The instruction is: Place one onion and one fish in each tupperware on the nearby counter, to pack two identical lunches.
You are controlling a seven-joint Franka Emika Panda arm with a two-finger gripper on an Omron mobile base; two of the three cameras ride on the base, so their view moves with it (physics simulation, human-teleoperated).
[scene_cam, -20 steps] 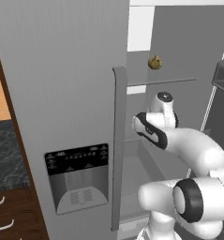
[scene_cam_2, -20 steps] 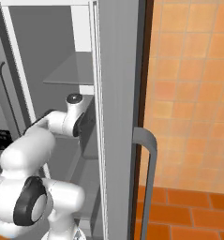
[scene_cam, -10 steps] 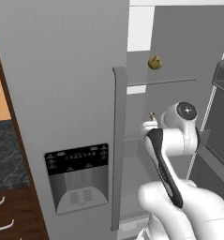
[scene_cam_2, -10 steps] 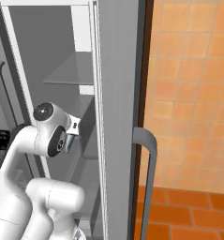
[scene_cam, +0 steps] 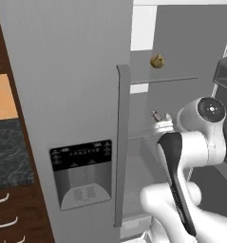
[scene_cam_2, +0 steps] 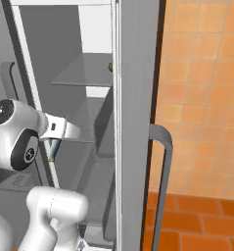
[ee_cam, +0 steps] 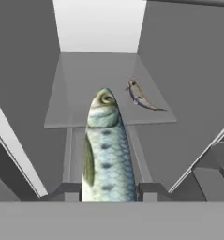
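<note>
The robot's two-finger dark gripper [ee_cam: 108, 190] is clenching a silvery blue-green scaled fish [ee_cam: 106, 150], which is sticking out head-first from between its fingertips [ee_cam: 151, 190] in the hand view. The gripper is pointing into an open grey refrigerator [scene_cam: 67, 95]. Inside the refrigerator, a second, smaller grey fish [ee_cam: 140, 97] is lying on a translucent glass shelf [ee_cam: 85, 112], toward that shelf's right side and beyond the held fish.

In the left base view, the white arm is reaching into the refrigerator, with the held fish's end [scene_cam: 156, 115] peeking out just beyond the wrist. A small brown-yellow round onion [scene_cam: 157, 60] is sitting on a higher glass shelf [scene_cam: 181, 79] of the refrigerator, above the arm. To the left of the refrigerator, a piece of the black-grey marbled stone counter [scene_cam: 8, 152] is showing, over dark brown wooden cabinets [scene_cam: 15, 218] with white curved handles.

In the right base view, an orange tiled wall [scene_cam_2: 201, 98] is standing to the right of the refrigerator.
</note>
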